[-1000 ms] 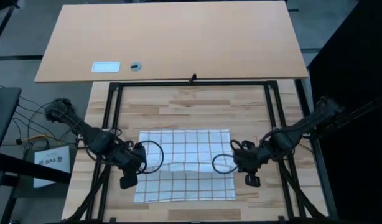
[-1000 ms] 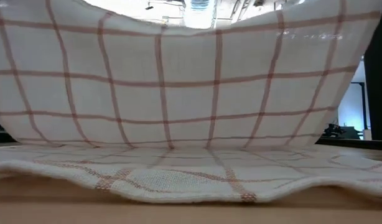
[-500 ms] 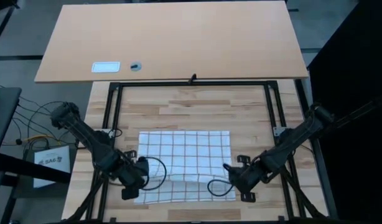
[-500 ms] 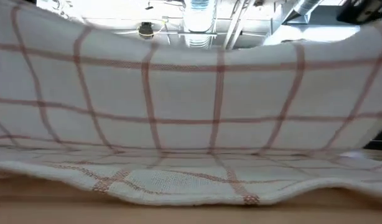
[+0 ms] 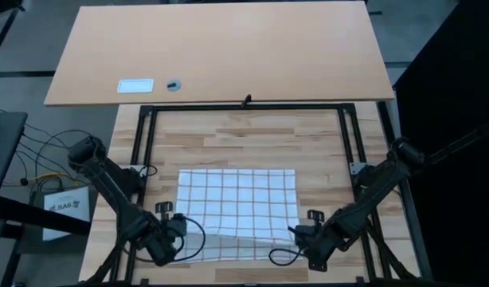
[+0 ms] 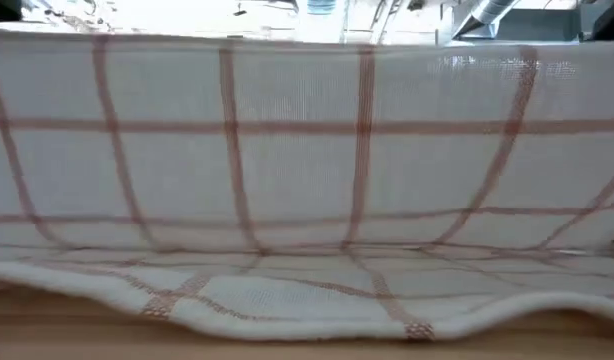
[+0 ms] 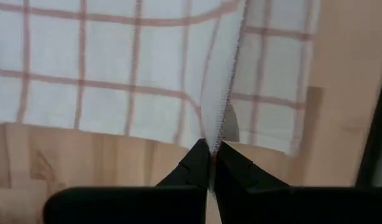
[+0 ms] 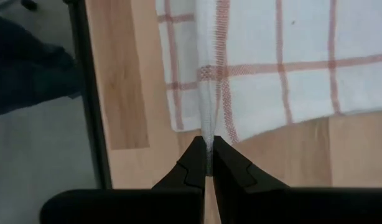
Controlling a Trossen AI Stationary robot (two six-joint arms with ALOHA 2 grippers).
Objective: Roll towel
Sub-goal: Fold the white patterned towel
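Left arm extended toward near counter edge, elbow bent outward; left tool (image 5: 171,243) low, fingers (image 7: 194,163) pinched together on towel (image 5: 238,199) hem. Right arm mirrored; right tool (image 5: 307,247) low, fingers (image 8: 192,163) likewise clamped on hem.

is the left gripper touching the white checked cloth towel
Touching. In the left wrist view the left gripper has its dark fingers shut on the hem of the white checked cloth towel, which rises straight from between them.
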